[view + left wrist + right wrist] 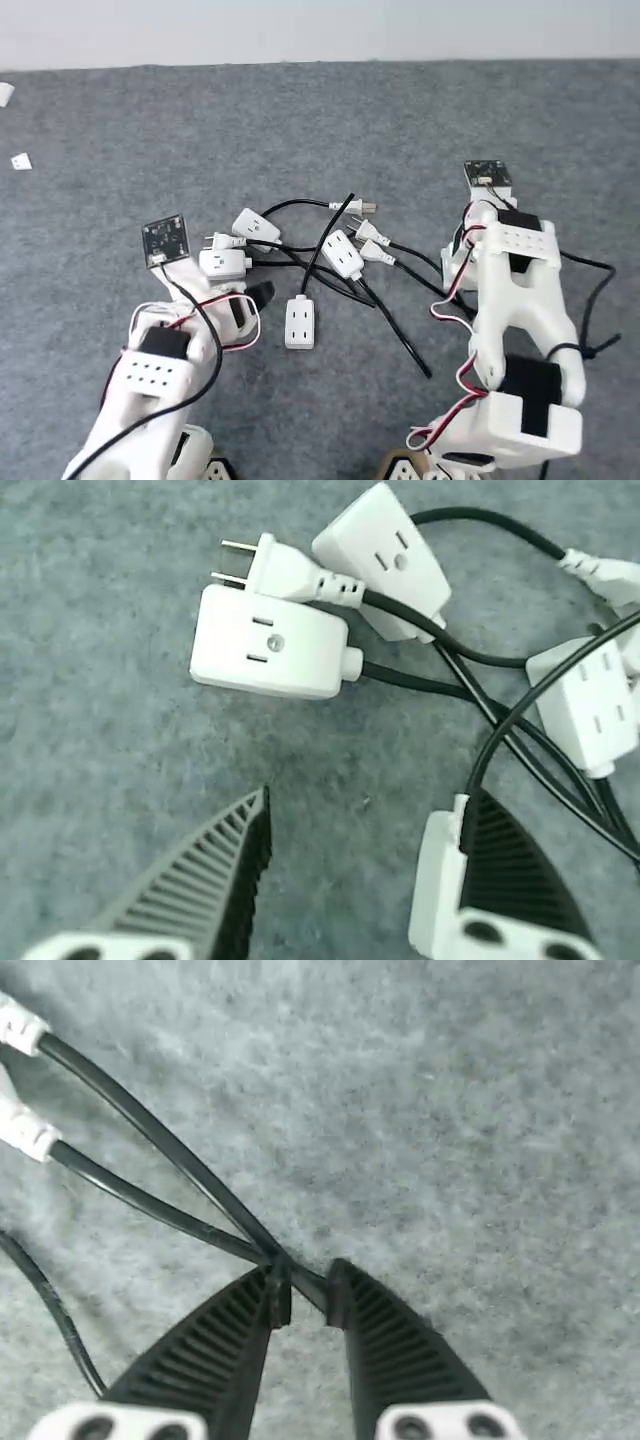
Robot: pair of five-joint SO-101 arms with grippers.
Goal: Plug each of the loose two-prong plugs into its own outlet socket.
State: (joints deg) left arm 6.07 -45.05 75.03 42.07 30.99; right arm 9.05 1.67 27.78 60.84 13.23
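Plugs (pixel 368 232) lie loose in cord tangle mid tabletop (pixel 300 120), none seated. We note left claw (pixel 370 800) part open, empty, near socket block (pixel 270 645); right claw (pixel 308 1285) slightly open over black cord (pixel 170 1150). Risk, we judge: tugging black cord drags whole tangle, shifts socket block off line.

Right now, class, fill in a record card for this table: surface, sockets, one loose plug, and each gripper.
Surface: grey carpet
Sockets: four white outlet sockets
Loose plug: two-prong plug lying beside a socket, prongs bare
Left gripper: open, over the carpet
Right gripper: slightly open, over black cables
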